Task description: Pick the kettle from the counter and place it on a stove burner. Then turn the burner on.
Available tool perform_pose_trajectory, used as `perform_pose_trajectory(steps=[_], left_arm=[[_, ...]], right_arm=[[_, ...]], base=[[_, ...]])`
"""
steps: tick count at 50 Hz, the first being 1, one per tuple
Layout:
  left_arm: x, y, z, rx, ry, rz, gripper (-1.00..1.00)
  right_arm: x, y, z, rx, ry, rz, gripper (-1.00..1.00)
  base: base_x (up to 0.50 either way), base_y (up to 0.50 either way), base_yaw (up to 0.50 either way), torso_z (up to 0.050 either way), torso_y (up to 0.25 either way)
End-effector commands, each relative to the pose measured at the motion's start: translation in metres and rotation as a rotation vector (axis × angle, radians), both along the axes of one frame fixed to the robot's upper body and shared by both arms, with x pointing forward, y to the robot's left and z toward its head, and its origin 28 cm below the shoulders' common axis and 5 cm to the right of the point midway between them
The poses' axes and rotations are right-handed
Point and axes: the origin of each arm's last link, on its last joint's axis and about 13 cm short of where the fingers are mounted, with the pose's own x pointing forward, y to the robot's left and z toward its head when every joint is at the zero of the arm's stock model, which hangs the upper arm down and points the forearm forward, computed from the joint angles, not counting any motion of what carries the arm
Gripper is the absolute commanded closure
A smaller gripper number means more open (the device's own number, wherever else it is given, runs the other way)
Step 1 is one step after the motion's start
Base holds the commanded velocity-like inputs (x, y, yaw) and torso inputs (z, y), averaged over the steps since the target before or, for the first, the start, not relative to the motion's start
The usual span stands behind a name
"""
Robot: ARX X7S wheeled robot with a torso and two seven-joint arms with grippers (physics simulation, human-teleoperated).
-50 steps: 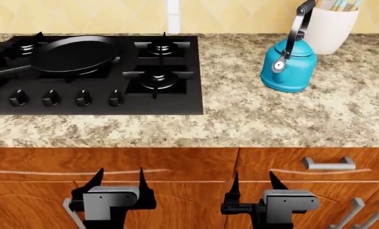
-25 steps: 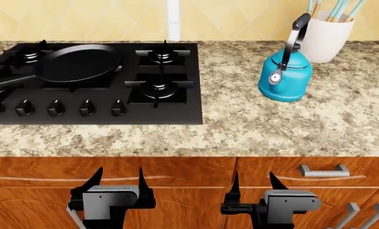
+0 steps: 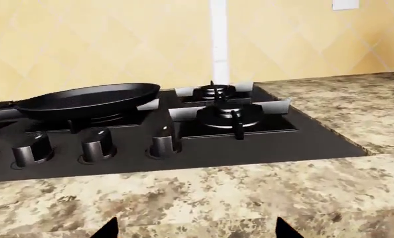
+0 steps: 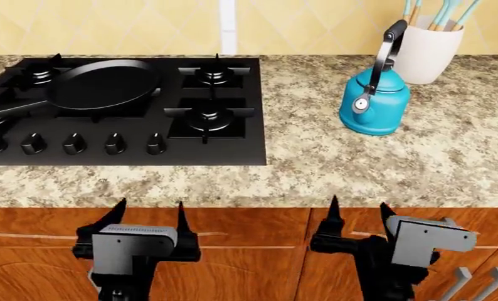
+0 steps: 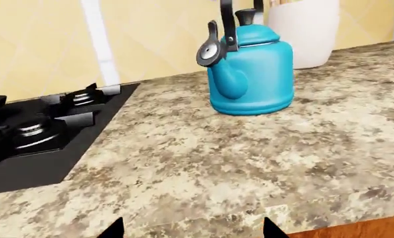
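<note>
The teal-blue kettle (image 4: 374,103) stands upright on the granite counter (image 4: 333,163), right of the cooktop, spout toward the stove. It also shows in the right wrist view (image 5: 253,74). Two small burners sit at the cooktop's right side, the near burner (image 4: 209,116) and the far burner (image 4: 214,74); the near one shows in the left wrist view (image 3: 233,115). My left gripper (image 4: 147,216) and right gripper (image 4: 358,216) are open and empty, in front of the counter's front edge at cabinet height, well short of the kettle.
A black pan (image 4: 103,81) rests on the bigger burner at the cooktop's left. Several black knobs (image 4: 115,143) line the cooktop's front. A white utensil jar (image 4: 429,44) stands behind the kettle. Wooden cabinet drawers with silver handles are below the counter.
Both grippers have risen toward the counter's front edge. The right gripper has also shifted right. The head view has settled after tilting; the kettle has not moved.
</note>
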Motion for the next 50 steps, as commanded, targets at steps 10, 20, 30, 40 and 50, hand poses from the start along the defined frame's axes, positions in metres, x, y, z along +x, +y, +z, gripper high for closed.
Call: perform_pose_trajectory(steps=[10,20,30,40,50], left_arm=[[-0.011,0.022,0.149,0.115,-0.022,-0.070,-1.00],[-0.010,0.026,0.160,0.155,-0.014,-0.057,-1.00],[-0.009,0.026,0.157,0.176,-0.015,-0.052,-1.00],[-0.011,0.027,0.161,0.194,-0.023,-0.037,-1.00],[-0.010,0.028,0.158,0.209,-0.002,-0.036,-1.00]], right_arm=[[-0.026,-0.027,0.184,-0.124,-0.035,0.089,-1.00],[-0.014,-0.031,0.194,-0.141,-0.051,0.048,-1.00],[-0.011,-0.034,0.186,-0.173,-0.062,0.036,-1.00],[-0.013,-0.034,0.185,-0.171,-0.064,0.053,-1.00],[-0.008,-0.034,0.175,-0.176,-0.043,0.055,-1.00]], base=[[0.00,0.00,0.00,0.000,0.000],[0.00,0.00,0.00,0.000,0.000],[0.00,0.00,0.00,0.000,0.000],[0.21,0.00,0.00,0.000,0.000],[0.30,0.00,0.00,0.000,0.000]])
